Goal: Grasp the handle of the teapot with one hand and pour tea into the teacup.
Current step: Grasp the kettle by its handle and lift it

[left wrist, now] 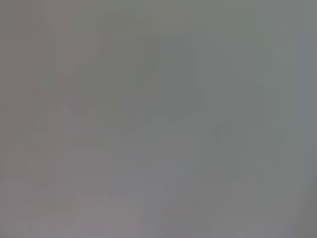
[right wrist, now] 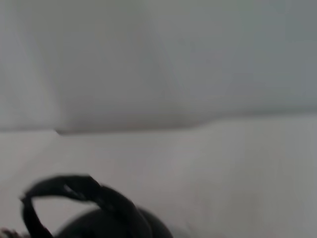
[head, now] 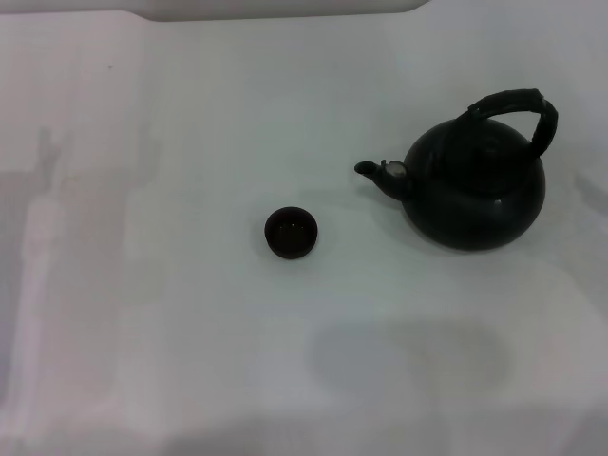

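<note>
The round black teapot [head: 478,190] stands upright on the white table at the right, its short spout pointing left toward the teacup. Its thick ridged handle [head: 518,106] arches over the lid. The small dark teacup [head: 291,232] sits near the table's middle, to the left of the spout and a little nearer me. In the right wrist view the handle [right wrist: 81,191] and the top of the teapot [right wrist: 114,225] show close by at the frame's lower edge. Neither gripper shows in any view. The left wrist view holds only a plain grey surface.
The white table [head: 171,313] stretches around both objects. Its far edge [head: 285,11] runs along the top of the head view. A soft shadow [head: 408,356] lies on the table near the front, below the teapot.
</note>
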